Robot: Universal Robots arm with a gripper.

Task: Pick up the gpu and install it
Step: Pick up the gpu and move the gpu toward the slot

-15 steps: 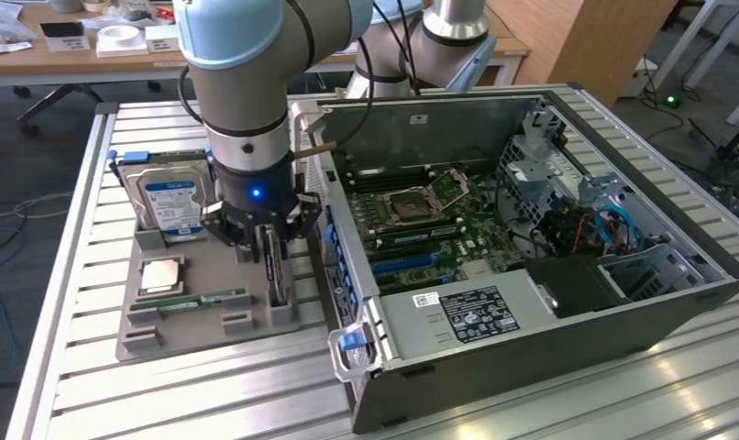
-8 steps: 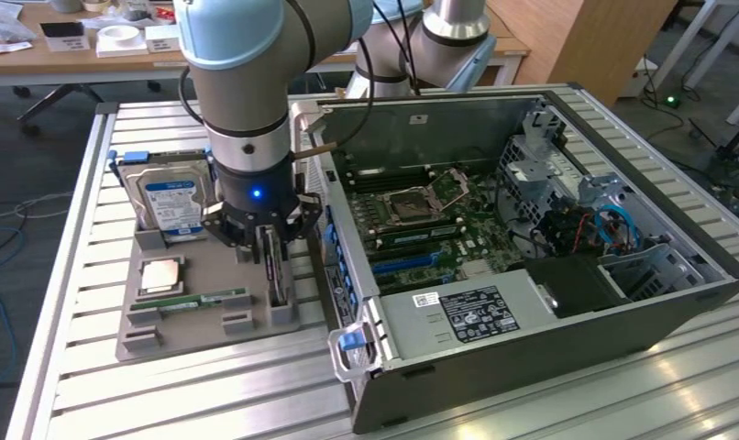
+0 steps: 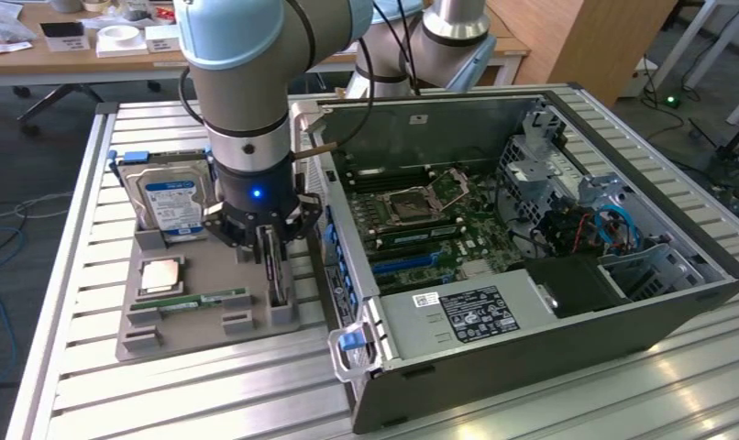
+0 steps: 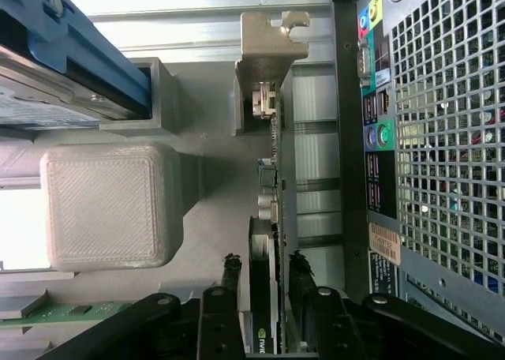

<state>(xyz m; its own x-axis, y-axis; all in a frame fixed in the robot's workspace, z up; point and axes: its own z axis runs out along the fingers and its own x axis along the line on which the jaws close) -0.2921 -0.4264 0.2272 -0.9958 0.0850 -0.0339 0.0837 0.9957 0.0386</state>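
Gpu [image 3: 279,291] stands on edge in its slot on the grey tray [image 3: 143,341], on the side nearest the case [image 3: 663,307]. Upright like that it offers both flat faces to a side pinch, prob. why the tray holds it so.

Gripper [image 3: 270,255] is straight above it, wrist vertical. Fingers [image 4: 230,297] reach down either side of the card, toward the end away from the bracket [image 4: 268,48], which keeps them off the metal strip. Jaws are partly spread: the wrist view shows a thin gap each side, so I read it as straddling, not clamped. Card looks fully seated in the tray, not lifted.

Rest of tray: hdd [image 3: 171,197] upright at the far end, cpu [image 3: 159,273] lying flat, ram stick [image 3: 204,300] on its long edge, all apart from the fingers.

Case lies on its side w/ the panel off. Mobo [image 3: 431,229] faces up w/ blue slots [image 3: 401,266] exposed, so a card can drop in from above.

Stage: pick, grasp not closed; install not begun.
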